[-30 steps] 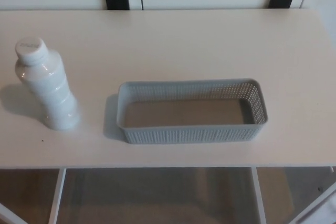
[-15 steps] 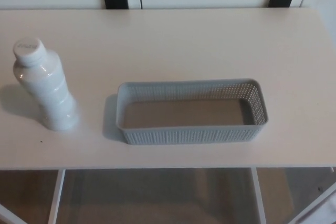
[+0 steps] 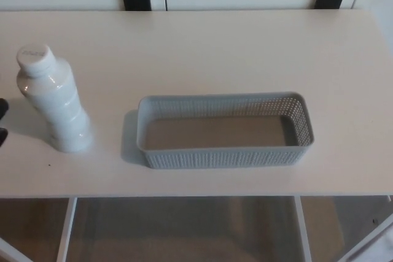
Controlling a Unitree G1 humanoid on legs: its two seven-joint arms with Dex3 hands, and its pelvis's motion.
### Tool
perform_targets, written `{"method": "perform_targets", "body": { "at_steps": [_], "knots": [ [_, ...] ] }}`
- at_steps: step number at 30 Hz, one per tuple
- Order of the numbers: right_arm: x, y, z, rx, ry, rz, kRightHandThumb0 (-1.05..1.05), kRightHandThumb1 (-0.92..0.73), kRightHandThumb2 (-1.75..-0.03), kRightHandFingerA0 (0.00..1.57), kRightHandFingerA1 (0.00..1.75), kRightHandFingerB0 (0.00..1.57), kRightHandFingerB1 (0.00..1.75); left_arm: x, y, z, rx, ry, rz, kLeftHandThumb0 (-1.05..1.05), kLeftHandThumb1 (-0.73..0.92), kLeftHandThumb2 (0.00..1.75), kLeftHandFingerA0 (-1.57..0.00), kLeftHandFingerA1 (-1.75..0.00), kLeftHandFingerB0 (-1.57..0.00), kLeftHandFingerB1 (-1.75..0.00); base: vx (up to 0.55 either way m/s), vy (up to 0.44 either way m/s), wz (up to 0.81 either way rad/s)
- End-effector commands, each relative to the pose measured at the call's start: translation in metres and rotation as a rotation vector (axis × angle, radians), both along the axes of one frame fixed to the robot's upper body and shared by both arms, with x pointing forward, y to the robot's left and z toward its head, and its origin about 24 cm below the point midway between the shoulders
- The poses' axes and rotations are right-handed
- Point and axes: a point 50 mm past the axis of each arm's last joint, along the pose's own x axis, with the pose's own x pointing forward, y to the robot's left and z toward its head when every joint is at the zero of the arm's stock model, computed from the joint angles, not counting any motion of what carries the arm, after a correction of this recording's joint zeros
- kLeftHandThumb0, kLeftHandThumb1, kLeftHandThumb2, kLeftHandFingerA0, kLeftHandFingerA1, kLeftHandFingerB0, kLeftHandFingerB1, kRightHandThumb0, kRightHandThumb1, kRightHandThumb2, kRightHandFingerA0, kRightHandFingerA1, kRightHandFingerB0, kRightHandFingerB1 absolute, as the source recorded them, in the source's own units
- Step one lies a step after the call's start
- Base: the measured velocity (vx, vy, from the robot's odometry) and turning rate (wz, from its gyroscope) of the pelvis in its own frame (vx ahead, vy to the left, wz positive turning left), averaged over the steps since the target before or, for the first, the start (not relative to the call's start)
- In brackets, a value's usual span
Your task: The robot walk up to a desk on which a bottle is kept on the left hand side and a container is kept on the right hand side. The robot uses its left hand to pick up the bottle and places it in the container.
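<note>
White counter [image 3: 202,41] | left hand [image 3: 2,121] newly at frame edge, grip unreadable | bottle [image 3: 55,99] just right, untouched | container [image 3: 225,131] beyond, empty | reach beginning

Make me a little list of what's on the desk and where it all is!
bottle: white, capped, upright, on the desk's left
basket: grey, empty, right of the bottle, not touching it
desk: pale top
left hand: black tips just showing at the left edge, beside the bottle, not touching it
right hand: not in view
</note>
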Motion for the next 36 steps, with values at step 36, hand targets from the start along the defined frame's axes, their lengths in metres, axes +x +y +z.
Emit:
{"method": "perform_targets", "body": {
  "at_steps": [36],
  "knots": [
    [0.006, 0.006, 0.004, -0.040, 0.020, 0.023, -0.12, -0.49, -0.92, 0.53, 0.66, 0.12, 0.48, 0.019, -0.074, -0.014, -0.215, 0.045, -0.120, -0.52, 0.53, 0.55, 0.00, -0.13, 0.00, -0.01, 0.00, 0.000, 0.00]
  ]
}}
